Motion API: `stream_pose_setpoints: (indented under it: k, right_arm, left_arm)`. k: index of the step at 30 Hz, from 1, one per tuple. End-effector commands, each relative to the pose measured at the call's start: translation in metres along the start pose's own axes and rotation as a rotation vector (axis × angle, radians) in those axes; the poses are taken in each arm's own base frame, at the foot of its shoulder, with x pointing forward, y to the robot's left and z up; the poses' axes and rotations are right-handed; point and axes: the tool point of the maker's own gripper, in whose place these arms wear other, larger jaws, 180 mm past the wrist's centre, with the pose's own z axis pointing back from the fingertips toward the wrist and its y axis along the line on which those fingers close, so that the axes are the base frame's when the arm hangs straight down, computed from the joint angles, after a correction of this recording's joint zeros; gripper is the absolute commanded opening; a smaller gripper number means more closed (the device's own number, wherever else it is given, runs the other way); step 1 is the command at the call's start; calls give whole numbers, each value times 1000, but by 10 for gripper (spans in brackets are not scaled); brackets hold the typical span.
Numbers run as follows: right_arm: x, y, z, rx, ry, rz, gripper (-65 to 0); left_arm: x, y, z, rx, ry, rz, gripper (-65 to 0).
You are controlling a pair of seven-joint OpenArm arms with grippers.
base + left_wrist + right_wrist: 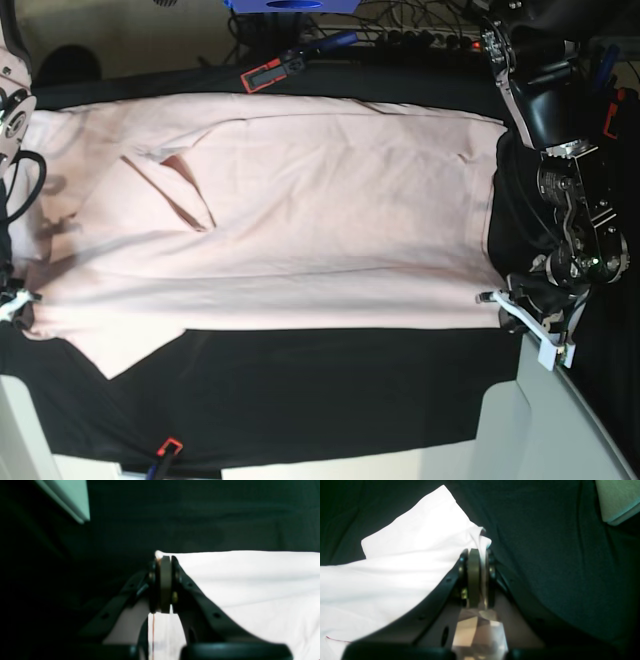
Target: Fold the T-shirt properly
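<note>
You've got the pale pink, short-sleeved cotton T-shirt spread across the black cloth, filling the frame from the left edge to right of centre, and both ends of its near edge are pinched! The black left gripper, at the right of the base view, is clenched on one corner; the black right gripper, at the lower left, is clamped on the gathered fabric at the other.

Why there? Your grips sit at opposite ends of one long edge, so the cloth runs nearly straight between them, and that looks like the set-up for carrying the edge over in one fold. Keep the two moving together, I'd say, or the line will skew.

Look at the material: thin, soft, matt jersey, smooth along the near band, with shallow creases running sideways. In the right wrist view the fabric bunches into a small ruffled tuck at the fingertips, while a blunt-ended flap, likely a sleeve, pokes out past the edge at the upper left. That one may need tucking in later. And upper left of centre, a dark slanting gap with puckered lips shows the cloth isn't lying flat there; it could trap a wrinkle.
</note>
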Motion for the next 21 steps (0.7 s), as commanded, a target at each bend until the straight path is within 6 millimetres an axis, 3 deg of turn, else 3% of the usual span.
stream_pose_setpoints:
  k: [1, 5, 10, 18, 21]
  right_arm:
    - [32, -14, 7, -29, -74, 9, -650]
    - [15, -17, 9, -33, -30, 9, -650]
    - [-10, -19, 12, -35, 34, 14, -650]
    - [-25, -17, 32, -72, 103, 113, -650]
    - [-32, -15, 36, -78, 133, 135, -650]
  left_arm:
    - [28, 7, 9, 25, -77, -22, -650]
    - [25, 7, 13, 30, -78, -37, -650]
    - [4, 7, 13, 29, -38, -41, -650]
    - [-14, 3, 25, 37, -22, -71, -650]
    - [-31, 2, 29, 37, 6, -77, -650]
